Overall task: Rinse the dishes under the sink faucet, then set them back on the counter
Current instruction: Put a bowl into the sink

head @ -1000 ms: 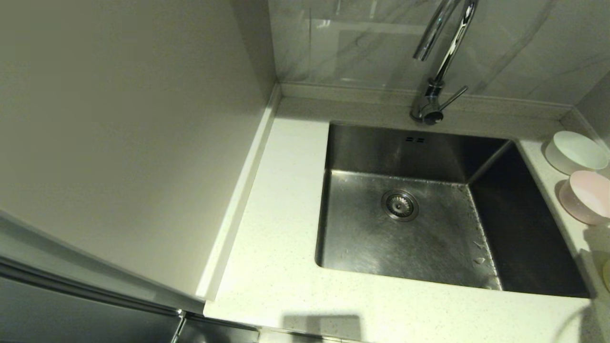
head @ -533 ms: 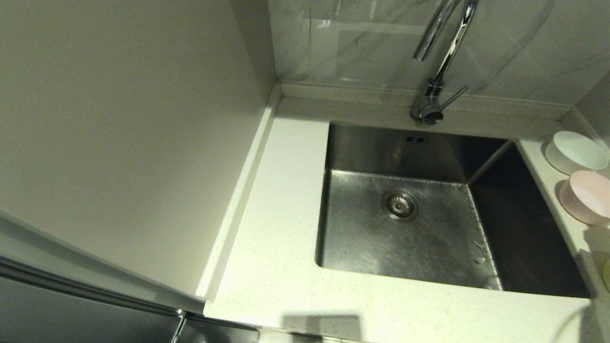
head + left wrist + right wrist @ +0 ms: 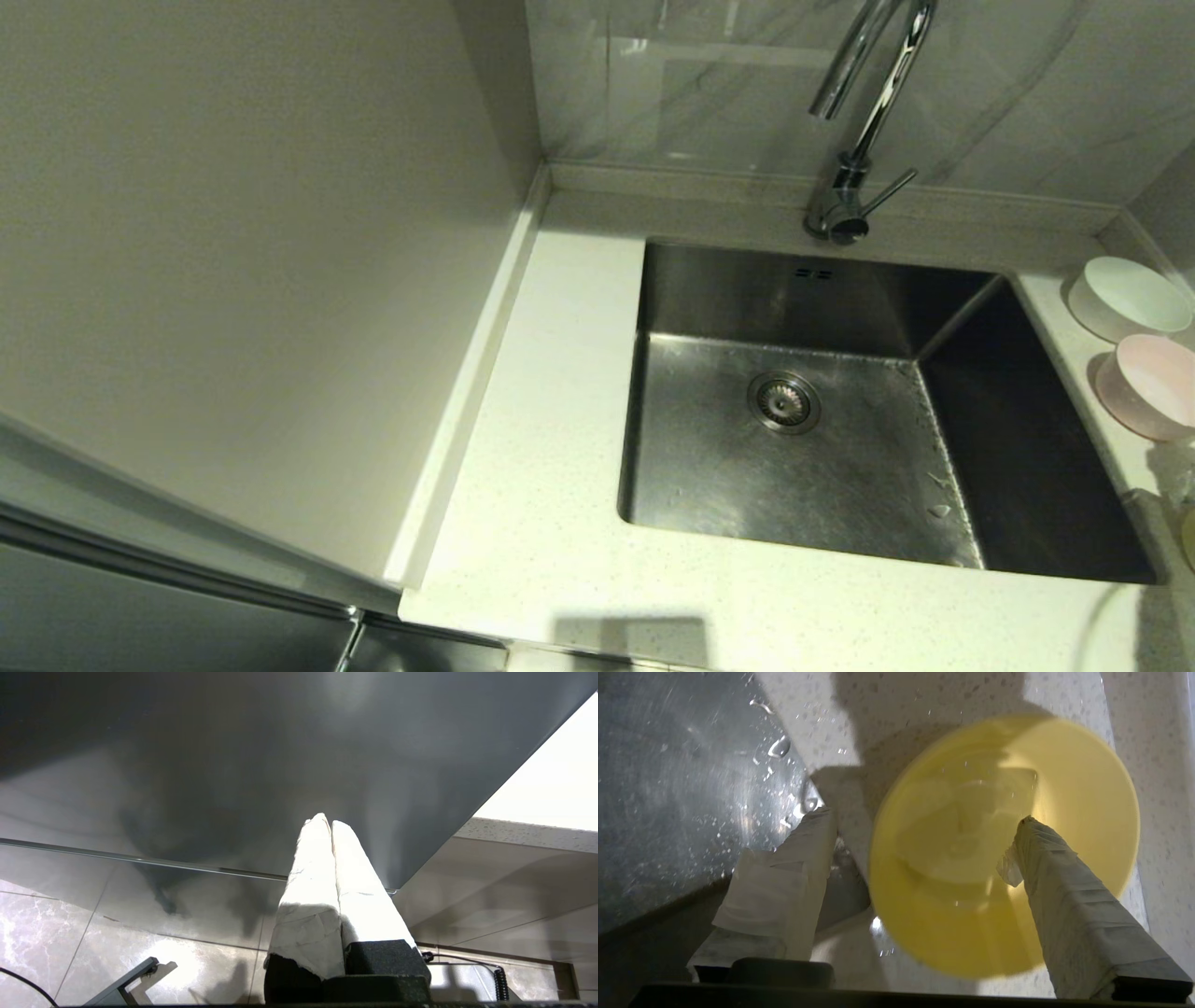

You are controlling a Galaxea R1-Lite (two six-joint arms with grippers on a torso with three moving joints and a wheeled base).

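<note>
My right jaws (image 3: 924, 826) stand wide open astride the rim of the yellow bowl (image 3: 1083, 788), one finger inside it and the other outside, on the side toward the sink (image 3: 668, 788). The bowl sits on the counter (image 3: 1148, 728) at the sink's right edge, barely showing at the border of the head view. I judge the main risk to be the near wall: if I close off-centre, the finger inside could tip the bowl or shove it toward the basin, and the water drops on the counter would help it slide. The bowl is plain, round and matte, with a few droplets inside. The white bowl (image 3: 1125, 297) and the pink bowl (image 3: 1150, 385) sit close together farther back on the counter. My left jaws (image 3: 331, 823) are pressed closed and empty, parked low beside a dark cabinet front (image 3: 233, 756).
</note>
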